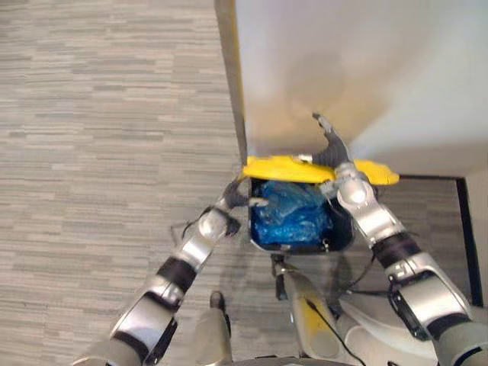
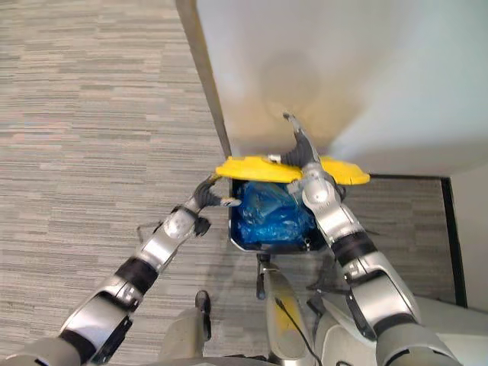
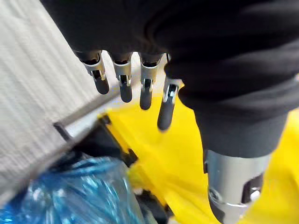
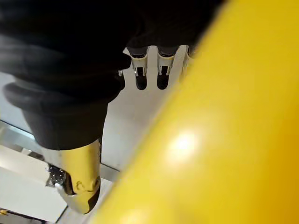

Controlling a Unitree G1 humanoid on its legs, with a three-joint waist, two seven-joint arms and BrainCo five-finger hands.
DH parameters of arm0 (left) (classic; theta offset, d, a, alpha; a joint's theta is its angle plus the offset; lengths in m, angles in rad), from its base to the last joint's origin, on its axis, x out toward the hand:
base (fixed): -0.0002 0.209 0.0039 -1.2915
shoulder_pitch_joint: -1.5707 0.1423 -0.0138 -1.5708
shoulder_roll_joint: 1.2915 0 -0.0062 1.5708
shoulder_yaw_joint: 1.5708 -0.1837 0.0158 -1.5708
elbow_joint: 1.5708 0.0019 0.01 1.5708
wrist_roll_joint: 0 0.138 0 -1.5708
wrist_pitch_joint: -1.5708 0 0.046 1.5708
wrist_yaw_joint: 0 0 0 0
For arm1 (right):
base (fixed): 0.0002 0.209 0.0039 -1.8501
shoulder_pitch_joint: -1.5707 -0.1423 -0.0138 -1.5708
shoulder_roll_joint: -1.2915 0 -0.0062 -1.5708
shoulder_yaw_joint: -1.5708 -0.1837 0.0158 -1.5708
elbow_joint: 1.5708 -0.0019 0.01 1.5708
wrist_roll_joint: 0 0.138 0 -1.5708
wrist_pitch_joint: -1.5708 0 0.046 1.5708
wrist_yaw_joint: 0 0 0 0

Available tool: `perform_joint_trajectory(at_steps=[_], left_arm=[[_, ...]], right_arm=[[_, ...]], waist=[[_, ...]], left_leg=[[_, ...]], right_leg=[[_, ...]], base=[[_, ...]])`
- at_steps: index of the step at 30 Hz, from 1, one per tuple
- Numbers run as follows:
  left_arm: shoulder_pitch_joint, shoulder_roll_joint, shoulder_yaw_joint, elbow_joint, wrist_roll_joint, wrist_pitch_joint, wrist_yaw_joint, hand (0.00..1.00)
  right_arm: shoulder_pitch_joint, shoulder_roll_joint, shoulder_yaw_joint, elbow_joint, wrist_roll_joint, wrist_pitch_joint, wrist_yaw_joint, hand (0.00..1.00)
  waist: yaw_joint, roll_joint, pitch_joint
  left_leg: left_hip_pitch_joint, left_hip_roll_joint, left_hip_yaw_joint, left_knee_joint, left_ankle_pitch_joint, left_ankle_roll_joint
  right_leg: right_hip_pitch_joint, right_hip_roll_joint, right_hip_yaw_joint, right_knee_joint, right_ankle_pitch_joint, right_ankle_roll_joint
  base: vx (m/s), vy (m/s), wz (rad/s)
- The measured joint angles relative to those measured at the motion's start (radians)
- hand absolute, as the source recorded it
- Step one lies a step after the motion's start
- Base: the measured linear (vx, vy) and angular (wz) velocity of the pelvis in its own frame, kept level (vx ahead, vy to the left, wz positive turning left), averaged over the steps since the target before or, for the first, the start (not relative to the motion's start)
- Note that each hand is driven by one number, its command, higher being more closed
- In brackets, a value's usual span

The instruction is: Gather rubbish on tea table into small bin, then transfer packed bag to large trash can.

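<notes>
The job looks to be at its very last step: closing the lid of the big can. The big black plastic trash can [image 1: 301, 248] stands on the grey striped carpet floor [image 1: 99, 114], right against the corner of the pale wall [image 1: 343, 61]. Its flat yellow plastic lid [image 1: 282, 168] is tipped up at the back edge of the can, next to the wall. The crinkly blue plastic bag [image 1: 290, 213] lies inside the can, below the rim, and fills most of the inside. I cannot tell for sure if it is the packed bag or a bag that lines the can, but it looks lumpy and full. The right hand [image 1: 333, 152] is up at the lid, near the lid's right end. Its fingers [image 4: 140, 77] are straight and a bit apart; they reach behind the lid, on its wall side, and are not wrapped round it. The left hand [image 1: 235, 200] hovers just beside the can's left edge. Its fingers [image 3: 124, 86] hang straight with gaps between them and hold nothing. No hand holds the bag. I think the next move needs the left hand to be clear of the rim. Then the right hand should bring the lid down slowly, so it does not slam or nip a finger. I count one can, one lid, one blue bag and two hands.
</notes>
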Motion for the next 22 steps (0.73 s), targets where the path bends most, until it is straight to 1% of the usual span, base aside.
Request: perform_joint_trajectory(at_steps=[1,2,3,5,6,7,8,9,10,11,12,13,14,15,16,17,18,19,20,21,22], left_arm=[[0.028,0.014,0.021,0.000,-0.005,-0.001,-0.005,0.00],[0.075,0.039,0.053,0.000,-0.008,-0.003,-0.008,0.00],[0.162,0.069,0.105,0.005,-0.020,-0.003,-0.020,0.00],[0.247,0.079,0.158,0.007,-0.030,-0.003,-0.029,0.00],[0.308,0.079,0.194,0.019,-0.036,-0.003,-0.035,0.00],[0.331,0.077,0.206,0.032,-0.042,-0.003,-0.043,0.00],[0.379,0.073,0.228,0.054,-0.051,-0.003,-0.050,0.00],[0.428,0.054,0.276,0.065,-0.065,-0.002,-0.055,0.00],[0.455,0.035,0.307,0.073,-0.066,-0.003,-0.057,0.00],[0.481,0.005,0.362,0.100,-0.067,-0.003,-0.062,0.00],[0.494,-0.004,0.390,0.122,-0.073,0.000,-0.069,0.00],[0.503,-0.004,0.398,0.129,-0.074,0.001,-0.071,0.00],[0.516,-0.003,0.414,0.146,-0.074,0.001,-0.073,0.00],[0.533,-0.003,0.429,0.147,-0.074,0.001,-0.077,0.00],[0.542,-0.005,0.434,0.150,-0.074,0.001,-0.084,0.00],[0.540,-0.024,0.444,0.170,-0.074,0.003,-0.095,0.00],[0.540,-0.033,0.444,0.180,-0.074,0.003,-0.099,0.00],[0.551,-0.076,0.444,0.185,-0.074,0.002,-0.114,0.00],[0.566,-0.088,0.445,0.183,-0.074,-0.005,-0.115,0.00],[0.559,-0.089,0.443,0.189,-0.073,-0.006,-0.115,0.00],[0.554,-0.088,0.443,0.191,-0.073,-0.008,-0.115,0.00]], right_arm=[[0.027,0.002,-0.006,0.000,0.000,0.002,0.009,0.00],[0.065,0.004,-0.010,0.000,-0.002,0.004,0.024,0.00],[0.114,0.011,-0.028,0.000,-0.005,0.003,0.043,0.00],[0.153,0.022,-0.052,0.000,-0.005,0.003,0.059,0.00],[0.177,0.027,-0.064,0.000,-0.005,0.003,0.074,0.00],[0.192,0.027,-0.069,0.000,-0.005,0.003,0.079,0.00],[0.220,0.027,-0.074,-0.001,-0.005,0.001,0.084,0.00],[0.233,0.025,-0.074,-0.003,-0.004,-0.003,0.100,0.00],[0.236,0.021,-0.074,-0.007,-0.004,-0.007,0.107,0.00],[0.246,0.017,-0.074,-0.012,0.000,-0.006,0.129,0.00],[0.298,0.017,-0.077,-0.006,0.002,-0.007,0.152,0.00],[0.331,0.018,-0.077,0.002,0.002,-0.006,0.163,0.00],[0.396,0.019,-0.075,0.020,0.003,-0.003,0.189,0.00],[0.442,0.020,-0.074,0.044,0.005,-0.001,0.210,0.00],[0.461,0.019,-0.077,0.053,0.005,0.001,0.216,0.00],[0.483,0.018,-0.082,0.082,0.005,0.004,0.226,0.00],[0.490,0.020,-0.087,0.092,0.005,0.005,0.227,0.00],[0.523,0.017,-0.107,0.109,0.004,0.004,0.228,0.00],[0.551,0.026,-0.106,0.121,0.003,0.005,0.232,0.00],[0.565,0.029,-0.108,0.132,0.002,0.003,0.233,0.00],[0.568,0.029,-0.112,0.138,0.002,0.003,0.233,0.00]], waist=[[-0.001,-0.004,-0.007],[0.006,-0.013,-0.026],[0.016,-0.027,-0.039],[0.030,-0.047,-0.052],[0.047,-0.061,-0.060],[0.055,-0.068,-0.064],[0.059,-0.078,-0.070],[0.063,-0.081,-0.081],[0.075,-0.063,-0.090],[0.081,-0.033,-0.086],[0.075,-0.031,-0.092],[0.076,-0.030,-0.099],[0.076,-0.043,-0.120],[0.076,-0.058,-0.136],[0.076,-0.071,-0.146],[0.080,-0.064,-0.150],[0.080,-0.055,-0.156],[0.082,-0.020,-0.183],[0.087,-0.025,-0.214],[0.084,-0.042,-0.225],[0.082,-0.049,-0.227]], left_leg=[[0.008,-0.005,-0.003,-0.002,0.002,0.003],[0.013,-0.012,-0.002,-0.002,0.002,0.007],[0.029,-0.027,0.001,0.002,0.003,0.016],[0.044,-0.045,0.014,-0.001,0.009,0.027],[0.057,-0.062,0.030,-0.003,0.013,0.037],[0.063,-0.070,0.038,0.000,0.015,0.041],[0.069,-0.083,0.054,0.013,0.015,0.052],[0.060,-0.076,0.088,0.039,0.028,0.082],[0.045,-0.055,0.115,0.037,0.029,0.087],[0.039,-0.025,0.150,0.029,0.040,0.094],[0.040,-0.014,0.147,0.005,0.065,0.093],[0.036,-0.011,0.143,-0.008,0.079,0.090],[0.013,-0.009,0.132,-0.025,0.106,0.085],[-0.024,-0.009,0.125,-0.036,0.132,0.072],[-0.046,-0.008,0.123,-0.038,0.144,0.062],[-0.058,0.002,0.130,-0.080,0.177,0.060],[-0.058,0.005,0.130,-0.106,0.185,0.072],[-0.061,-0.006,0.155,-0.164,0.201,0.104],[-0.060,-0.003,0.174,-0.241,0.244,0.110],[-0.072,-0.016,0.194,-0.287,0.276,0.109],[-0.078,-0.021,0.201,-0.302,0.291,0.104]], right_leg=[[0.007,-0.005,0.000,0.002,-0.001,0.002],[0.010,-0.012,0.002,0.004,-0.002,0.003],[0.025,-0.024,0.008,0.007,0.000,0.007],[0.029,-0.035,0.024,0.012,0.005,0.016],[0.033,-0.042,0.036,0.010,0.017,0.034],[0.037,-0.047,0.045,0.003,0.029,0.048],[0.050,-0.055,0.062,-0.017,0.058,0.076],[0.048,-0.054,0.093,-0.055,0.112,0.160],[0.040,-0.044,0.101,-0.073,0.144,0.178],[-0.013,-0.040,0.076,0.129,0.093,0.059],[-0.027,-0.056,0.077,0.340,0.037,0.000],[-0.028,-0.067,0.083,0.424,0.019,0.001],[-0.019,-0.093,0.098,0.549,0.018,-0.006],[0.006,-0.117,0.135,0.612,0.034,-0.010],[0.024,-0.121,0.157,0.601,0.034,0.002],[0.023,-0.084,0.142,0.510,0.028,0.024],[0.028,-0.072,0.144,0.468,0.029,0.028],[0.082,-0.021,0.164,0.269,0.022,0.041],[0.118,-0.007,0.171,0.113,0.006,0.061],[0.140,-0.014,0.184,-0.010,-0.007,0.058],[0.148,-0.017,0.192,-0.061,-0.010,0.059]], base=[[-0.07,0.051,0.37],[-0.06,0.077,0.09],[-0.05,0.070,-0.01],[-0.06,0.059,-0.11],[-0.08,0.043,-0.22],[-0.14,0.101,-0.28],[-0.15,0.165,-0.40],[-0.19,0.135,-0.58],[-0.25,0.103,-0.88],[-0.32,0.047,-0.66],[-0.30,0.060,-0.41],[-0.20,-0.030,0.05],[-0.16,-0.138,0.09],[-0.15,-0.185,0.05],[-0.21,-0.199,-0.24],[-0.18,-0.150,-0.34],[-0.16,-0.047,-0.62],[-0.08,-0.001,-0.73],[-0.09,-0.022,-0.81],[-0.09,-0.105,-0.60],[-0.07,-0.088,-0.26]])
